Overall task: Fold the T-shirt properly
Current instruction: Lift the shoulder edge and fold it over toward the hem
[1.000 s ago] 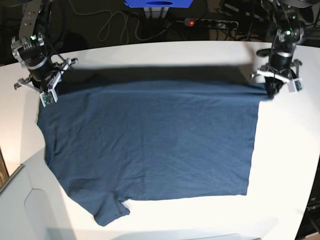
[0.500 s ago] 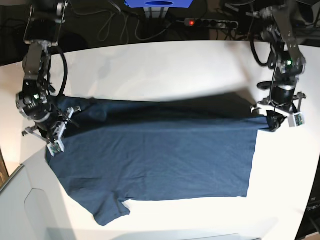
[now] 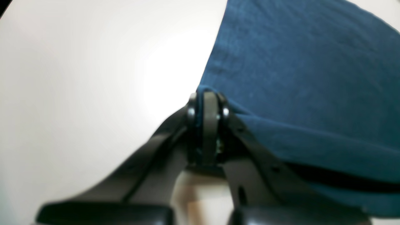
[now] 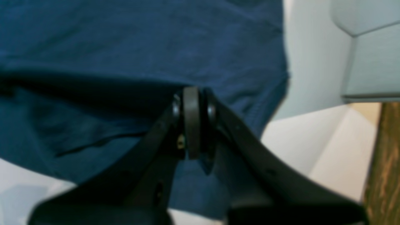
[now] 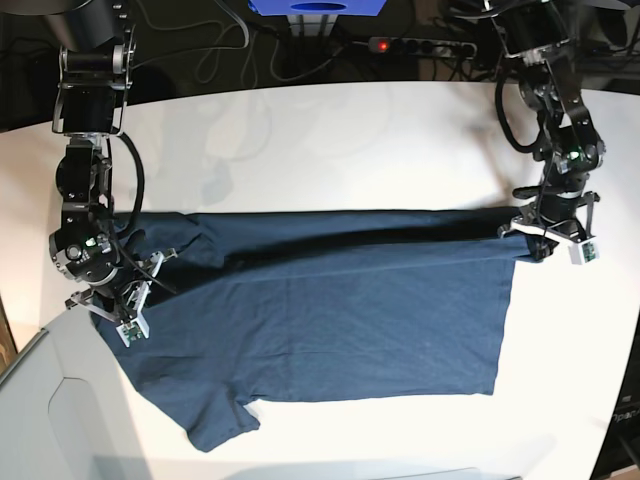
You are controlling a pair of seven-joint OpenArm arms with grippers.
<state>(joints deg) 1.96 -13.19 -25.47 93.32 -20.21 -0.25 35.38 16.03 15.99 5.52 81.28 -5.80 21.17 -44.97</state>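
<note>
The dark navy T-shirt (image 5: 330, 320) lies spread on the white table (image 5: 330, 140), one sleeve (image 5: 215, 425) pointing to the near left. Its far edge is lifted and drawn over the body, leaving a dark fold band (image 5: 330, 240) across it. On the base view's right, my left gripper (image 5: 540, 250) is shut on the shirt's corner. The left wrist view shows its fingertips (image 3: 207, 97) pinching the cloth (image 3: 306, 78). On the left side, my right gripper (image 5: 108, 300) is shut on the other corner, with cloth (image 4: 125, 37) bunched at its tips (image 4: 191, 93).
A pale grey panel (image 5: 50, 420) sits at the table's near left corner, also in the right wrist view (image 4: 362, 53) beside a wooden post (image 4: 384, 162). Behind the table are a power strip (image 5: 420, 45), cables and a blue box (image 5: 318, 8).
Both grippers have moved toward the table's near side, carrying the shirt's far edge with them. The far part of the shirt now folds over the body and bare table shows behind it.
</note>
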